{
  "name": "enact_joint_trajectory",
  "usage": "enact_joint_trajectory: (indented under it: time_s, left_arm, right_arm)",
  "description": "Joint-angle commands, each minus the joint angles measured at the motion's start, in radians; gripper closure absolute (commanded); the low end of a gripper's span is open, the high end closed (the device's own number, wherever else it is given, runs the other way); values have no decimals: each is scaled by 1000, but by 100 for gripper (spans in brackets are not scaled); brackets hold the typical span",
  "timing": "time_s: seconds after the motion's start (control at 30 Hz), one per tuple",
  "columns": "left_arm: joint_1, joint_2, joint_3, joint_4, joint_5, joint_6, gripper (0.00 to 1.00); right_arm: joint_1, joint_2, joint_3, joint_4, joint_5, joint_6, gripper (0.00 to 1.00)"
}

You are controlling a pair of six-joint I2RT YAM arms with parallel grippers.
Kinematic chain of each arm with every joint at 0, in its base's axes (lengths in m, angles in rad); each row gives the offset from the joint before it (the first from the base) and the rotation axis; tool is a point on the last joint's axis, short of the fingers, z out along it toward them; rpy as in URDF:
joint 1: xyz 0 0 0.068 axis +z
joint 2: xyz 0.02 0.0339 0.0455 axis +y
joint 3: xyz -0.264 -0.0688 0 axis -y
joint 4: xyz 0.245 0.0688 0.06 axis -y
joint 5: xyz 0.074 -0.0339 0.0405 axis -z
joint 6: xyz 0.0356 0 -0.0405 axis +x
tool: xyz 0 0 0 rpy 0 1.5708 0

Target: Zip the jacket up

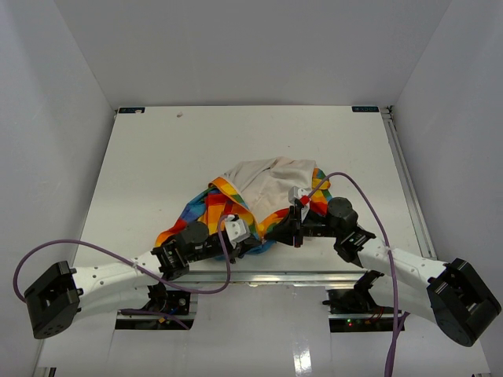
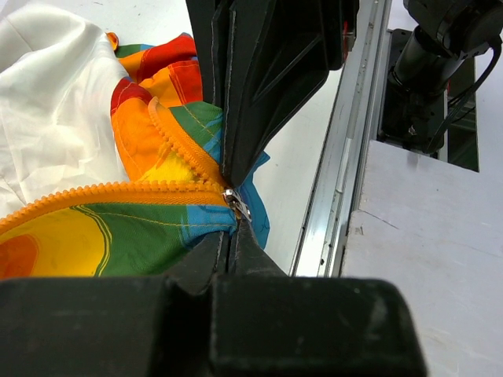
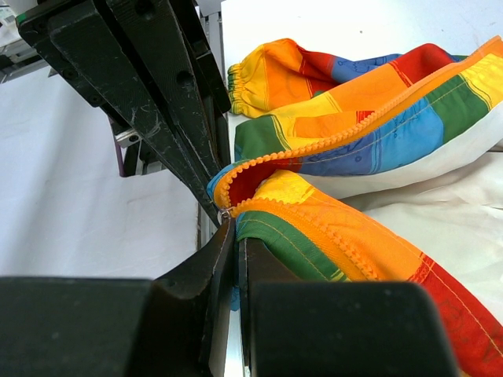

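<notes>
My left tool (image 2: 232, 214) is clamped on the zipper slider (image 2: 236, 203); my right tool (image 3: 228, 226) is clamped on the jacket (image 3: 377, 102) edge. Recommended: right tool holds taut while the slider is drawn toward 12 o'clock along the teeth (image 2: 110, 191).

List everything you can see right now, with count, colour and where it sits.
jacket: one, rainbow blocks with cream lining, bunched at the table's near middle.
zipper: one, orange teeth, its two rows open and spreading apart.
zipper pull: one, silver, where the two rows meet.
table: one, white, under everything.
rail: one, silver, along the table's near edge.
cables: two, purple, one looping by each arm.
left gripper: one, black, shut, apparently on the zipper pull.
right gripper: one, black, shut on the jacket at a zipper end.
</notes>
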Motion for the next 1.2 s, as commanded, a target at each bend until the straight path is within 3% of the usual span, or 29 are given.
enact_joint_trajectory:
  time_s: [0.0,0.67,0.97,1.1,1.17]
  left_arm:
    - [-4,22,3,-9,61,33,100]
    - [-6,173,66,-81,174,61,100]
    - [-4,67,36,-43,15,-2,100]
    - [16,31,27,-28,23,-20,100]
    - [42,58,39,-46,52,-51,100]
  right_arm:
    - [2,-14,22,44,-3,6,92]
    - [-1,-27,119,-1,64,18,92]
    - [-1,-8,99,-42,71,10,92]
    - [1,14,91,-72,107,7,88]
    - [1,13,88,-93,135,10,67]
